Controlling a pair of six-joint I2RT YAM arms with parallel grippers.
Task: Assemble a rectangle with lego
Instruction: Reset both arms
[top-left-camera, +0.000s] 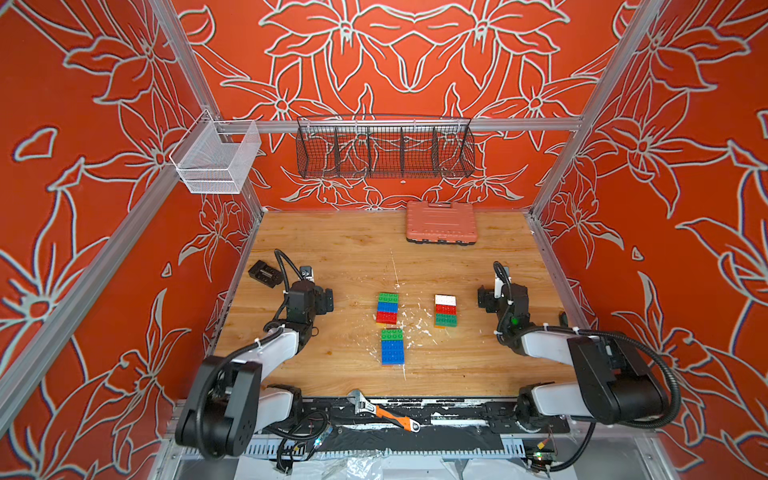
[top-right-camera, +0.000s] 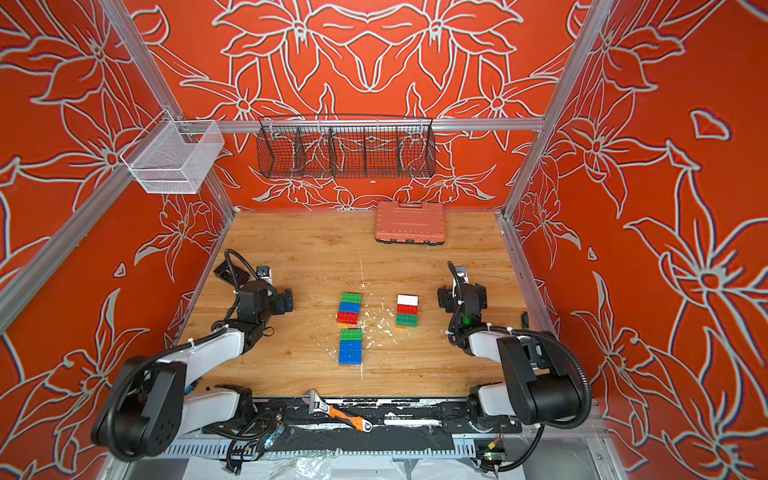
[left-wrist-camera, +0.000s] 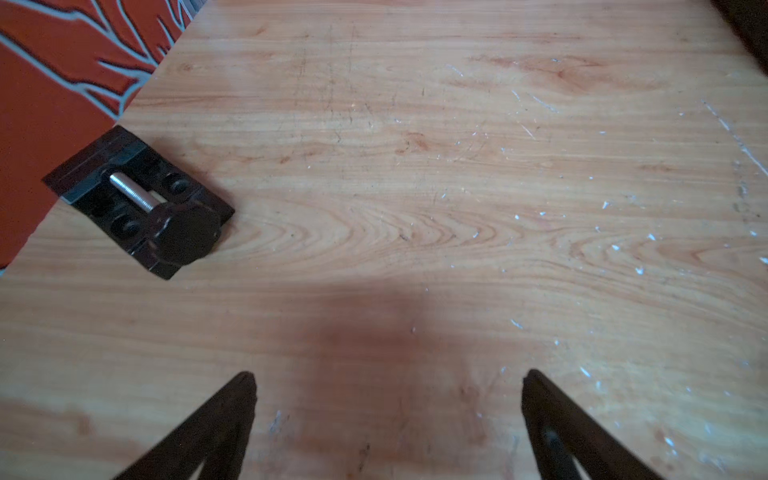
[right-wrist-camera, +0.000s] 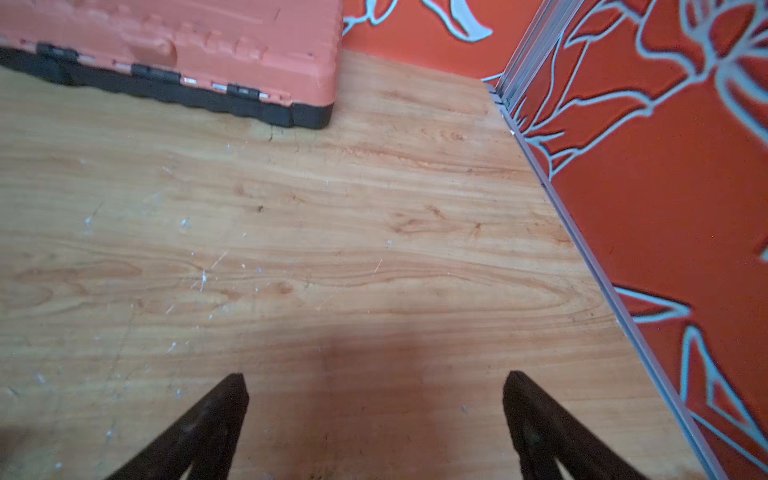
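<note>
The lego stands in three groups mid-table in both top views. A green, blue and red group (top-left-camera: 387, 308) (top-right-camera: 349, 308) sits just behind a green and blue group (top-left-camera: 392, 347) (top-right-camera: 350, 347). To their right is a white, red and green group (top-left-camera: 445, 311) (top-right-camera: 407, 311) with orange under it. My left gripper (top-left-camera: 311, 297) (left-wrist-camera: 388, 376) hangs open over bare wood left of the bricks. My right gripper (top-left-camera: 496, 297) (right-wrist-camera: 376, 378) hangs open over bare wood to their right. Neither holds anything, and neither wrist view shows a brick.
A salmon-pink case (top-left-camera: 441, 222) (right-wrist-camera: 187, 41) lies at the back of the table. A small black vise (top-left-camera: 264, 273) (left-wrist-camera: 141, 203) sits by the left wall. An orange-handled wrench (top-left-camera: 382, 411) lies on the front rail. A black wire basket (top-left-camera: 384, 147) and a white mesh basket (top-left-camera: 216, 160) hang above.
</note>
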